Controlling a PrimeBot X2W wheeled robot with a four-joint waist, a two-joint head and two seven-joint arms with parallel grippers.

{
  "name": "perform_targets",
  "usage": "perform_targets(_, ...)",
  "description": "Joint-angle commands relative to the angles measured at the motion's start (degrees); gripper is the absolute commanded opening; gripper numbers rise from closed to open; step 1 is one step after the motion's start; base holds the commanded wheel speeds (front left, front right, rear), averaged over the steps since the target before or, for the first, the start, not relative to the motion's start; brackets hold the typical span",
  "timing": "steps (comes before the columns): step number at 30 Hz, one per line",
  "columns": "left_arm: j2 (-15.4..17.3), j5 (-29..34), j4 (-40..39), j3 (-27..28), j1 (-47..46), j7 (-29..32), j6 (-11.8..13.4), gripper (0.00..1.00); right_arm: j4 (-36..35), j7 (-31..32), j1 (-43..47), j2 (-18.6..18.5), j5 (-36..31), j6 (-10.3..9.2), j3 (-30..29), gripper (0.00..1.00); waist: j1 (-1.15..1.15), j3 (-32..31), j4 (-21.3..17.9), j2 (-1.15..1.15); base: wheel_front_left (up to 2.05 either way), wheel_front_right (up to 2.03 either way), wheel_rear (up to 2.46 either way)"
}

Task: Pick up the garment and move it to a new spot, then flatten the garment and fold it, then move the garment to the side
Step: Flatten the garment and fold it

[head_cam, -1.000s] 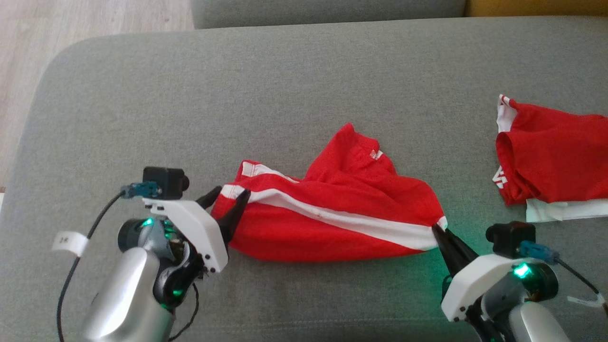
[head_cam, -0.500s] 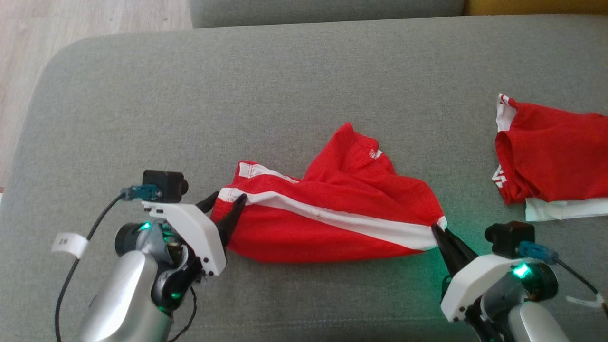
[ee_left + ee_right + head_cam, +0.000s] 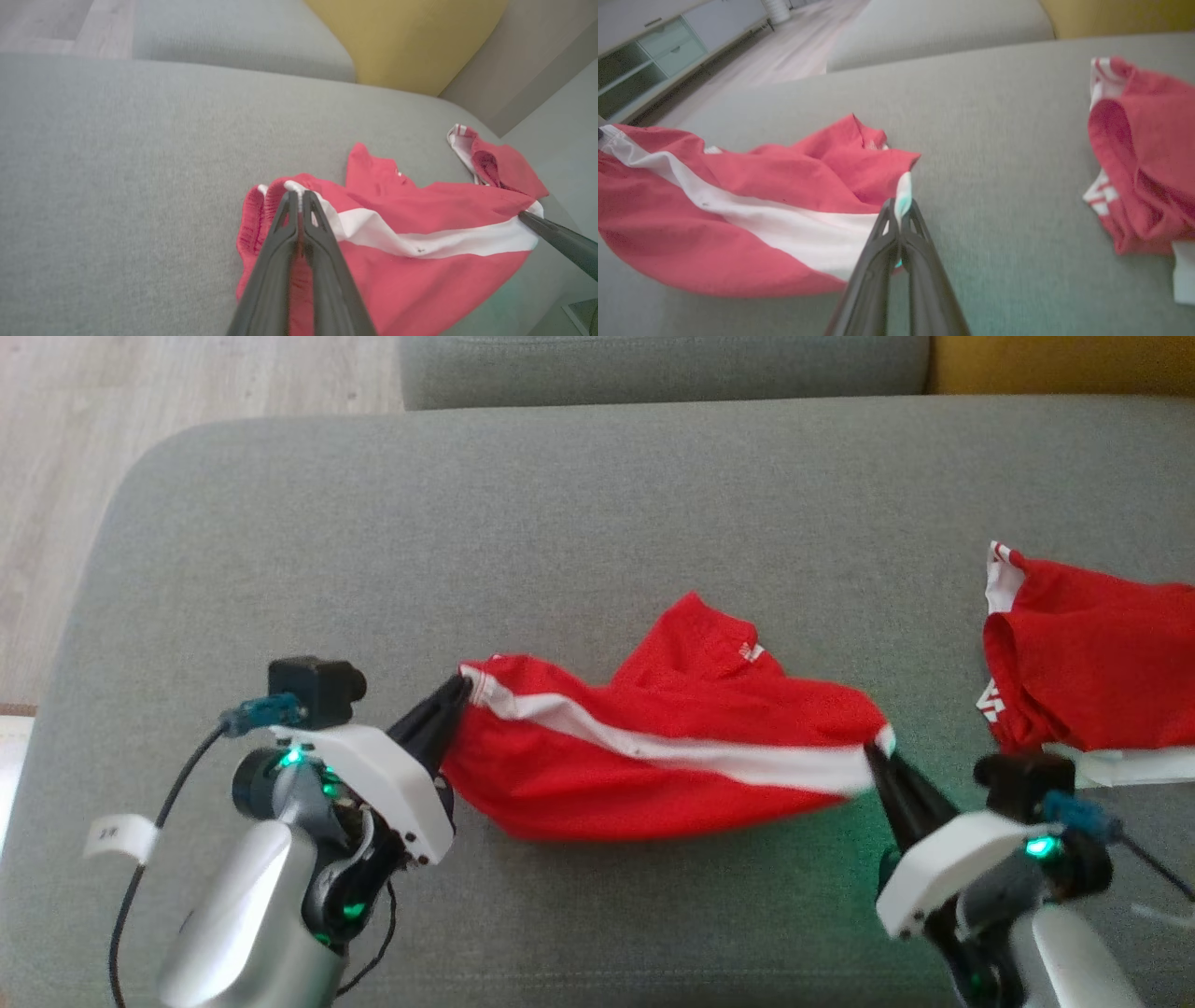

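Fingers first: my left fingers [image 3: 439, 711] are pinched together on the white-trimmed corner of the garment [image 3: 653, 775], and the left wrist view shows cloth bunched between the tips. My right fingers [image 3: 894, 782] are clamped the same way on the opposite end, right where the white stripe [image 3: 747, 765] runs out to the hem. Between the two grips the red cloth hangs in a shallow sag, its lower edge bellying down toward the grey sofa cushion [image 3: 560, 523]. Whether that belly touches the cushion or clears it, I cannot tell. One flap peaks up behind the stripe, crumpled over itself.

Handling, as I judge it: light, thin sports fabric, utterly limp, with no stiffness to hold a shape. It goes wherever the two pinched points go and drapes from them. The weave looks smooth, likely a bit slippery, and I hold only a small bite at each end, so a hard tug apart could slide a corner out. Hems and stripe ends are the thicker spots and the best places to hold, and that's where I am. Spreading the ends wide should let the slack fall flat when lowered.

Further right on the sofa, well apart, lies a second red garment [image 3: 1092, 663], rumpled. Worth steering my right arm clear so it doesn't drag that one along.
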Motion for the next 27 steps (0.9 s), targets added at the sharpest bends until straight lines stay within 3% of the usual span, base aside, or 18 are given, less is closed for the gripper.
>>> perform_targets(1,1.0,-0.2,-2.9,2.5,-2.9,-1.8,-0.4,0.0,-2.8,-1.5,-4.0,-0.7,-0.4,-0.04,1.2,0.0,0.0,-0.5,0.3,0.0,0.0,0.0,0.0)
perform_targets(12,0.4,0.7,-11.9,4.5,-7.2,-15.2,-0.8,0.0,-5.3,-9.2,-20.3,-2.5,2.6,-0.04,0.3,0.0,0.0,-5.5,0.7,0.0,0.0,0.0,0.0)
perform_targets(18,-1.0,1.4,-16.7,6.8,-10.4,-20.4,0.7,0.0,-6.4,-14.2,-28.3,-2.4,2.1,-0.04,-0.1,0.0,0.0,-8.0,0.9,0.0,0.0,0.0,0.0)
perform_targets(27,-0.7,1.7,-23.0,6.6,-6.9,-19.0,3.3,0.0,-12.5,-12.2,-24.9,-0.5,0.6,-0.04,-2.2,0.0,0.0,-10.6,0.5,0.0,0.0,0.0,0.0)
